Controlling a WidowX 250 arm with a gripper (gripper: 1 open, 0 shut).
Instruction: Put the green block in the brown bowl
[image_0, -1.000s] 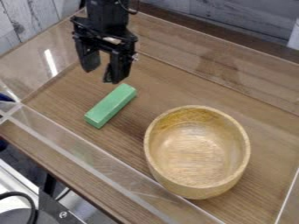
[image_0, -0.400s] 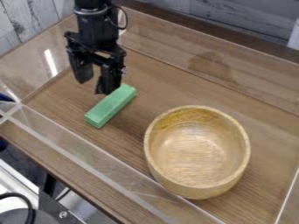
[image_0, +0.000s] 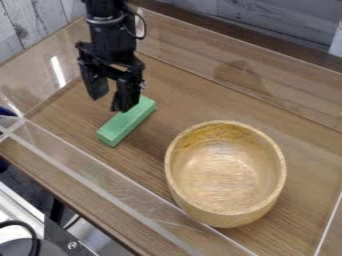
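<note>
The gripper (image_0: 111, 92) hangs pointing down with its jaws spread wide and nothing held, positioned over the far end of the green block (image_0: 124, 122). The block lies flat on the wooden table (image_0: 227, 75), well apart from the brown bowl (image_0: 225, 171), which sits empty toward the near right. The step in hand is judged to be the descent for the grasp. For a sound grip, centre the jaws across the block's narrow width, not along its length, and close nearer its middle than its end so it does not pivot when lifted. From this single view it is unclear whether one finger already touches the block's end; lower slowly to avoid pushing it aside.
</note>
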